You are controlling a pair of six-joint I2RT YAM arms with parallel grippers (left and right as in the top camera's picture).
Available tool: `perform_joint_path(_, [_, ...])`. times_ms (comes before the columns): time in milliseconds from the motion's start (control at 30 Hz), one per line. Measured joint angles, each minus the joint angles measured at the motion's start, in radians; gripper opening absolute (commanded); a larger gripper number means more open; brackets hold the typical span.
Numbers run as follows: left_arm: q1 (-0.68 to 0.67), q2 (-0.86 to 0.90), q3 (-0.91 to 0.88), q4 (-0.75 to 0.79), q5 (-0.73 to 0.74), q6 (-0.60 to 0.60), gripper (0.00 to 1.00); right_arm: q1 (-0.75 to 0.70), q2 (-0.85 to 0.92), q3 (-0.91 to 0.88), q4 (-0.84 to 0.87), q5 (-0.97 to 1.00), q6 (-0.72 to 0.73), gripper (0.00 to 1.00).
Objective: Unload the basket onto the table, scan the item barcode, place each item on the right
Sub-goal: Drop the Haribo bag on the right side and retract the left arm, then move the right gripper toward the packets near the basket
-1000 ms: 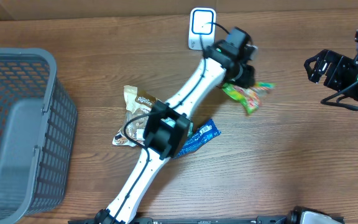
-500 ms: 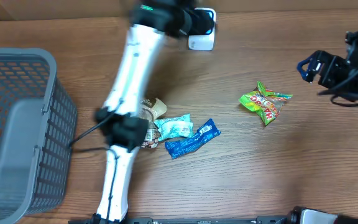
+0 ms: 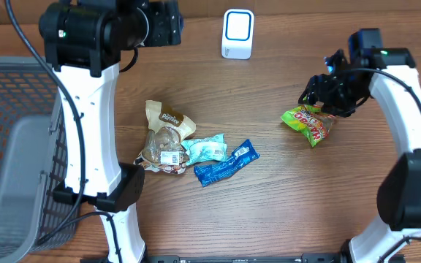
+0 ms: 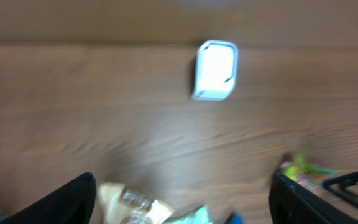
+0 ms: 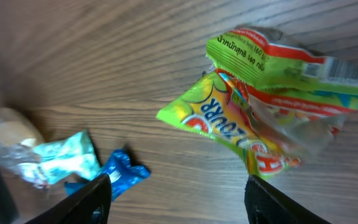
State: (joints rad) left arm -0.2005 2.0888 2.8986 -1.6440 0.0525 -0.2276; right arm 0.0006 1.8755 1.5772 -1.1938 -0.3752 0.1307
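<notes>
The bench (image 3: 269, 212) is brown wood with a streaked grain. The green candy packet (image 3: 311, 123) lies on it towards the right, a crinkled glossy pouch with yellow and red lettering and a clear, wrinkled patch at one end. The right end effector (image 5: 178, 183) is directly over the packet's upper edge. Its two dark fingers stand apart, with the packet showing between and beyond them, and they have not closed on it.

The scanner (image 3: 237, 33) is a small white upright block with rounded corners and a blue-edged face. It stands at the far edge of the bench, well apart from the packet.

The left end effector (image 4: 183, 190) is raised over the far left of the bench. Its black fingers are spread wide and there is nothing between them. That view is blurred.

Three more packs lie clustered near the middle. A beige bag (image 3: 165, 135) has a clear, lumpy window. A pale teal wrapper (image 3: 205, 149) with pinched ends is just beside it. A long, shiny blue wrapper (image 3: 226, 162) lies at a slant, touching the teal one.

A grey plastic mesh basket (image 3: 13, 73) sits at the left edge.
</notes>
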Motion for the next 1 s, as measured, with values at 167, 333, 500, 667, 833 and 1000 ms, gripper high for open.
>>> perform_joint_path(167, [0.006, 0.015, -0.009, -0.043, -0.069, 0.003, 0.86, 0.008, 0.077, -0.001, -0.035, 0.069, 0.0, 0.74])
perform_joint_path(333, [0.006, 0.015, -0.011, -0.044, -0.095, 0.003, 0.88, 0.006, 0.146, -0.001, -0.026, 0.12, 0.019, 0.77])
perform_joint_path(500, [0.006, 0.015, -0.017, -0.043, -0.095, 0.003, 0.91, -0.007, 0.194, -0.001, 0.015, 0.153, 0.072, 0.8])
perform_joint_path(667, [0.006, 0.015, -0.04, -0.044, -0.095, 0.003, 0.92, -0.054, 0.194, -0.001, 0.04, 0.312, 0.171, 0.85])
perform_joint_path(833, [0.006, 0.015, -0.046, -0.044, -0.095, 0.003, 0.96, -0.155, 0.194, -0.001, 0.062, 0.443, 0.207, 0.88])
perform_joint_path(1000, [0.006, 0.015, -0.046, -0.044, -0.095, 0.003, 1.0, -0.249, 0.194, 0.001, 0.013, 0.481, 0.206, 0.89])
